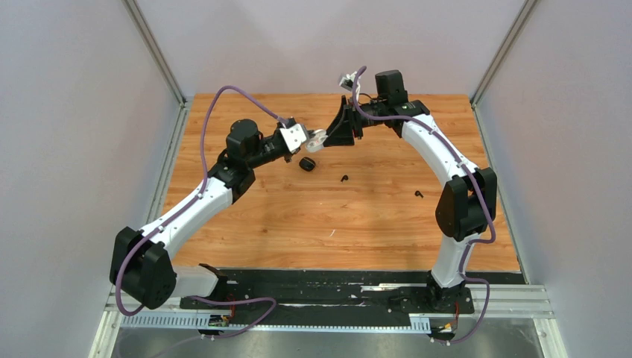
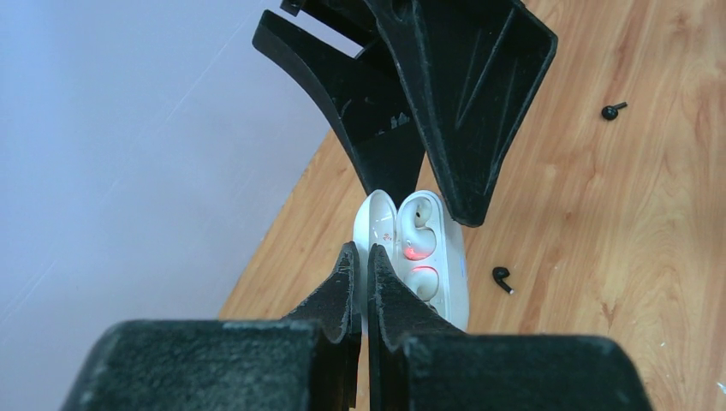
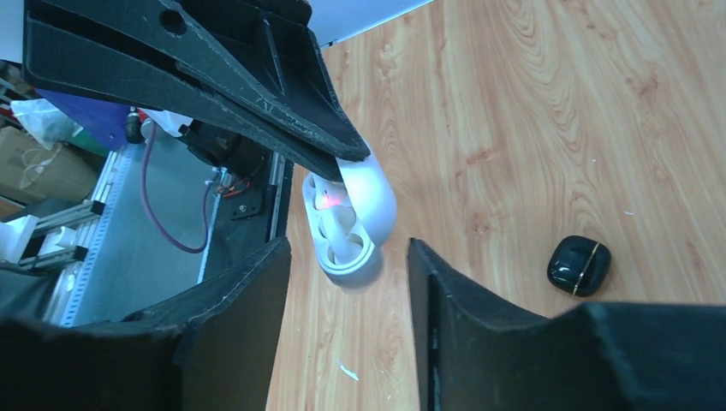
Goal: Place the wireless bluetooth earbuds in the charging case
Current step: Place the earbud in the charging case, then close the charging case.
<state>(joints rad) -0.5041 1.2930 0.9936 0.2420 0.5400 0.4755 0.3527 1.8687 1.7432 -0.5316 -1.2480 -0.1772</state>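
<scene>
Left wrist view: white case [image 2: 428, 257] is clamped in the closed left gripper [image 2: 360, 261], a white earbud [image 2: 417, 224] seated inside; black case [image 3: 580, 265], missed there, is caught by the right wrist view; right gripper [image 3: 348, 248] is spread, empty.

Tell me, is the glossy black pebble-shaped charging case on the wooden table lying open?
No, the glossy black charging case lies shut on the wooden table, its lid closed down to a thin seam.
</scene>
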